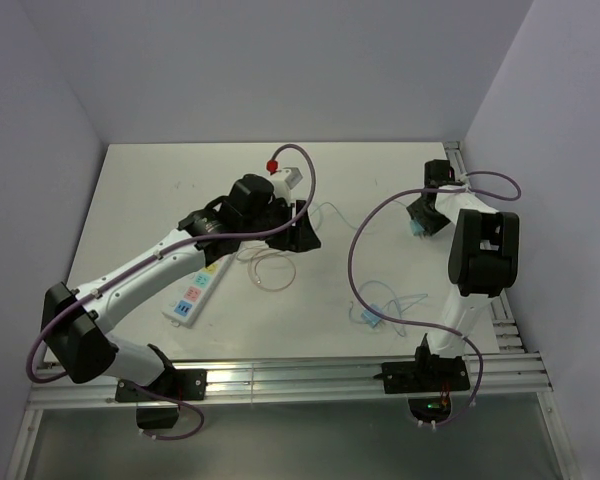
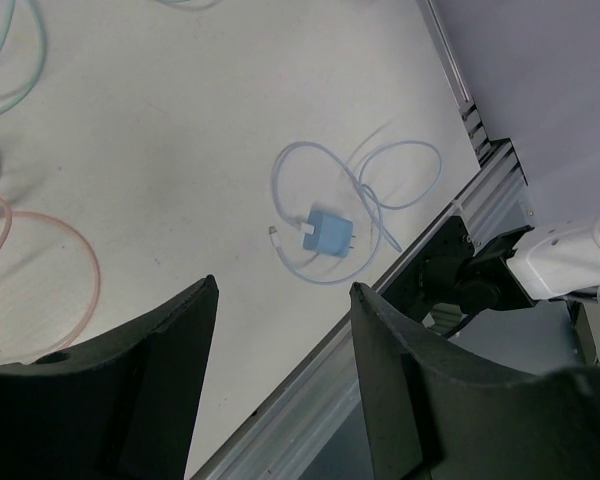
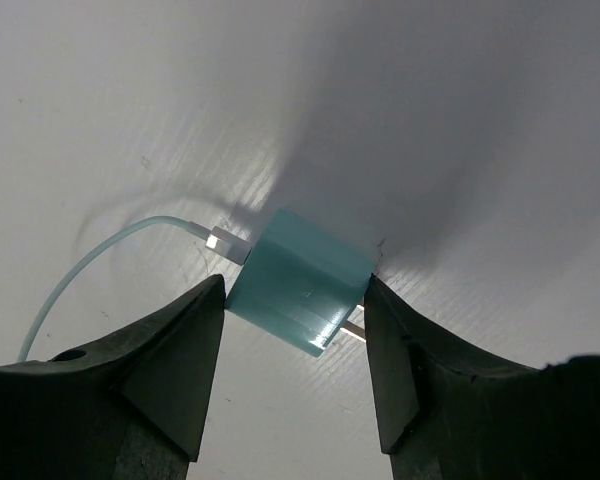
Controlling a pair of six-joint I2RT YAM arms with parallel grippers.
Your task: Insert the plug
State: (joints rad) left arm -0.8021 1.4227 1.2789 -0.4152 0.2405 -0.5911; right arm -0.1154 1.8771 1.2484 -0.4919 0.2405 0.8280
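Power strip [image 1: 195,293] lies on the counter [image 1: 160,190] at left, partly under the left arm. Left pincer [image 2: 282,285] hangs over mid-counter, fingers apart, nothing between them. Below it lie a pink cable [image 2: 40,260] loop and a blue charger [image 2: 328,232] with a coiled cord. Far right: right pincer [image 3: 294,282] is down at the counter, fingers pressed against both sides of the teal plug [image 3: 298,290], its cord trailing left.

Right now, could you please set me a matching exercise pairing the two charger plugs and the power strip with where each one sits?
Things:
1. teal plug
2. blue plug
3. power strip

Places:
A. partly under the left arm
B. on the table near the front rail
C. inside the right pincer

Pairs: 1-C, 2-B, 3-A.
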